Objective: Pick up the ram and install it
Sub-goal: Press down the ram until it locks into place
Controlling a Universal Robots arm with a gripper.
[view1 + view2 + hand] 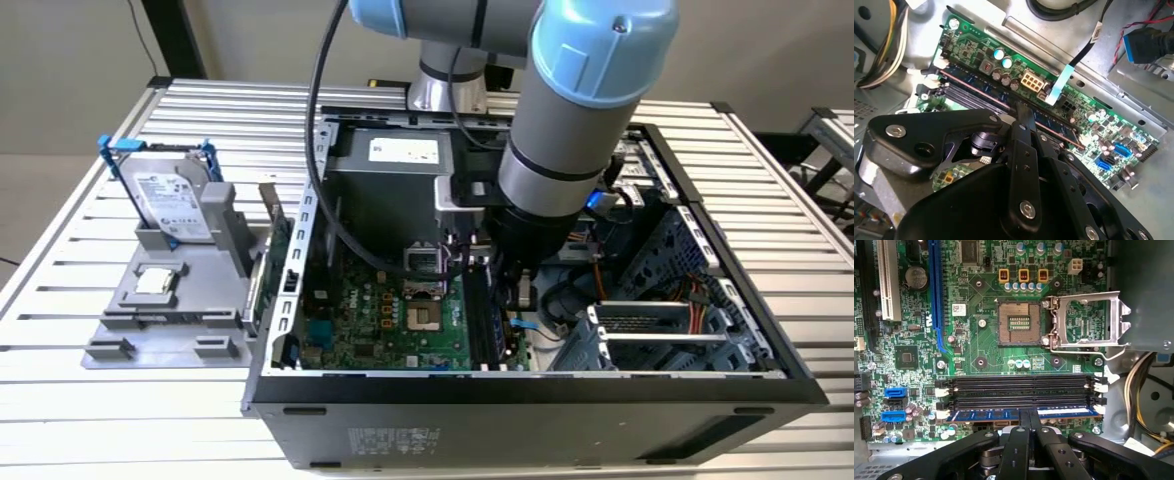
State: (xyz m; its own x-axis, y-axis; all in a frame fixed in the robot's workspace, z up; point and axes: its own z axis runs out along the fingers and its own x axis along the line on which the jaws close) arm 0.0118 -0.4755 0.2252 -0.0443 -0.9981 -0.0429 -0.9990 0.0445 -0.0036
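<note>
- Reaching down into the open computer case (pixel 534 385), the arm (pixel 567 120) stood over the motherboard (pixel 387 325), its wrist low beside the memory slots toward the exterior view's right of the board.
- The gripper (pixel 1029 416) was seen in both wrist views with its two black fingers (pixel 1020 440) drawn narrow, their tips meeting at the top edge of the ram (pixel 999 415).
- The ram, a long dark bluish stick with small chips and a white label, lay along the slot of the bank nearest the gripper in the first wrist view, its ends between the white latches (pixel 942 414).
- Whether the stick was fully pressed home could not be told.
- The other black memory slots (pixel 1019 390) beside it held no stick.
- In the second wrist view the ram (pixel 979 85) ran lengthwise under the fingertips (pixel 1024 112), alongside the parallel slots.
- The CPU socket (pixel 1019 322) was open, its metal retention frame (pixel 1089 320) swung up beside it.
- A blue expansion slot (pixel 935 295) and a white one (pixel 888 280) lay farther across the board.
- Outside the case, toward the exterior view's left, a silver hard drive (pixel 167 205) in a blue frame stood upright on a grey holder (pixel 174 310) on the slatted table (pixel 80 270).
</note>
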